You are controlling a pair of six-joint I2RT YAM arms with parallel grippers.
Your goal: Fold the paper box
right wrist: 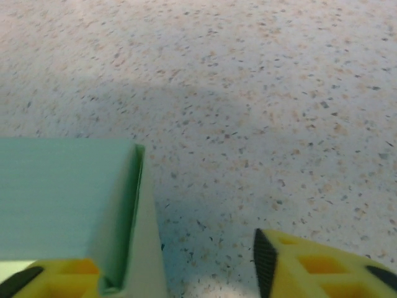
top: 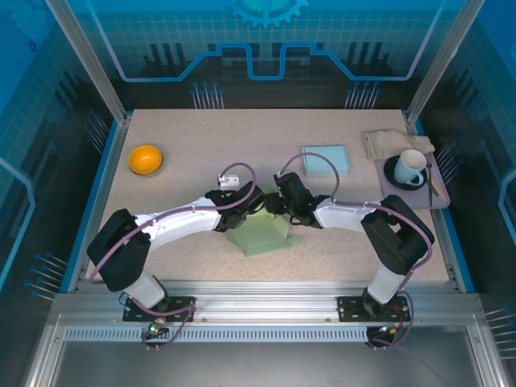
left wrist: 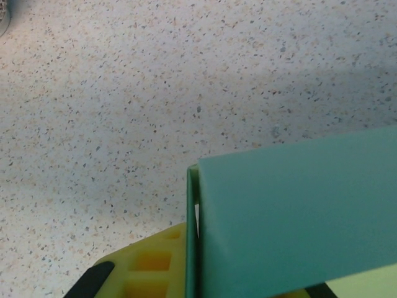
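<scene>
The paper box (top: 262, 235) is a pale green sheet lying flat in the middle of the table, with its far edge folded up. Both grippers meet over that raised edge, the left gripper (top: 255, 207) from the left and the right gripper (top: 275, 204) from the right. In the left wrist view a thin green wall (left wrist: 191, 236) stands against one yellow finger (left wrist: 149, 267), and a green panel (left wrist: 298, 211) leans over the left gripper (left wrist: 242, 292), hiding most of the other finger. The right gripper (right wrist: 177, 279) is open, with the upright green flap (right wrist: 133, 236) against its left finger.
An orange bowl (top: 145, 158) sits at the far left. A finished teal box (top: 326, 160) lies right of centre at the back. A mug (top: 411, 167) on a dark saucer and a beige cloth (top: 395, 143) rest on a tray (top: 419, 199) at the right edge.
</scene>
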